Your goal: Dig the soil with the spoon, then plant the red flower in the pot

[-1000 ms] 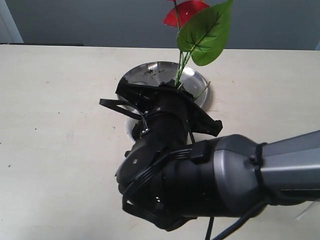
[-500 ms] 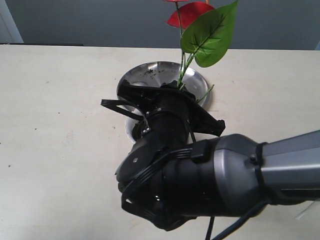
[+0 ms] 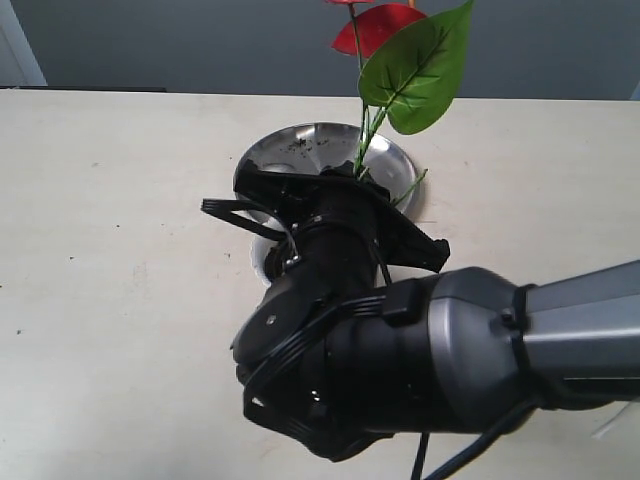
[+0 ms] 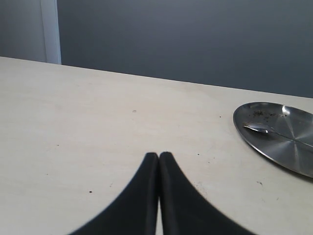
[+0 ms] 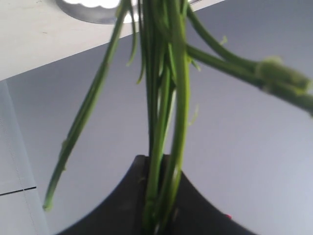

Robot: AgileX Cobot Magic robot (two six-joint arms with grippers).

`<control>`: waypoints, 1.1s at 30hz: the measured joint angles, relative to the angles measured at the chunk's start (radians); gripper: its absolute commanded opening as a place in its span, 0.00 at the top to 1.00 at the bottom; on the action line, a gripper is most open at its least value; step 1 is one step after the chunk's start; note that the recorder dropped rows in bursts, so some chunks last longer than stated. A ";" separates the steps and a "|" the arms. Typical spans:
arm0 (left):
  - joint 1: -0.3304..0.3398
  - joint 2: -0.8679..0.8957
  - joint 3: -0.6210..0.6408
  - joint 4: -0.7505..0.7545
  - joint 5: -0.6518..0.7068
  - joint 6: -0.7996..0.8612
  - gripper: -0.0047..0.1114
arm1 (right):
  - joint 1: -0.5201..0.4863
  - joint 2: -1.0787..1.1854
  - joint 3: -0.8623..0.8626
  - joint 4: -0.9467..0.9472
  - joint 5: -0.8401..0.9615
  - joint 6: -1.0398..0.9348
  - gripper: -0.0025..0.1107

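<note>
Beige table point(image 3: 120, 200) is lying bare on the left of the exterior view, and the left gripper point(image 4: 159, 161) is idling over it, fingers pressed together on nothing, parked clear so as not to be crowding the work. Moving right, the steel plate point(image 3: 300, 150) is sitting mid-table with crumbs of soil point(image 3: 300, 146) scattered on it; the left wrist view is showing the spoon point(image 4: 266, 130) lying in that plate, set down and out of hand, which suggests digging is finished. Just in front of the plate, a sliver of the white pot point(image 3: 262, 258) is peeking out beside the right arm; its mouth is being hidden by the wrist, so soil level inside cannot be told. The right gripper point(image 5: 157, 215) is clamping the bundled green stems of the red flower point(image 3: 385, 25), seen at close range in the right wrist view. Stems are rising nearly upright, leaf and bloom standing above the plate's far rim, a pose suited to lowering the stem ends straight into the pot. Whether the stem tips are reaching the soil is hidden. Likely step in hand: planting.
</note>
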 measured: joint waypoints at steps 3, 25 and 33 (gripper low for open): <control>0.000 0.000 0.000 0.000 0.000 0.000 0.96 | 0.000 0.000 0.000 0.000 0.000 0.000 0.97; 0.000 0.000 0.000 0.000 0.000 0.000 0.96 | 0.007 -0.004 -0.002 0.060 -0.082 -0.031 0.97; 0.000 0.000 0.000 0.000 0.000 0.000 0.96 | 0.007 -0.004 -0.002 0.052 -0.081 -0.020 0.97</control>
